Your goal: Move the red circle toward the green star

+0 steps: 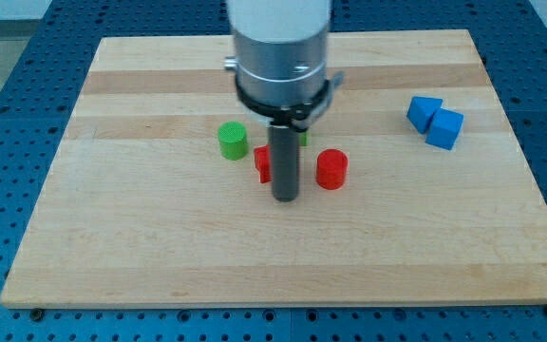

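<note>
my tip (285,198) has no fingers to open or close; it is a plain rod end resting on the wooden board (160,247), holding nothing. it sits just to the view's left of the red circle (331,170), a little lower, with a small gap between them. tucked right behind the rod on its left is another red block (263,163), shape hidden by the rod. a sliver of green (303,136) peeks out beside the rod above the red circle; i judge this to be the green star, though too little shows to be sure. a green cylinder (233,141) stands further left, and two blue blocks (436,122) touch each other far off at the right. the risks: pushing from here would send the circle to the view's right, away from the star; swinging around could knock the other red block; and an off-centre push would let the round circle roll aside off my tip.
</note>
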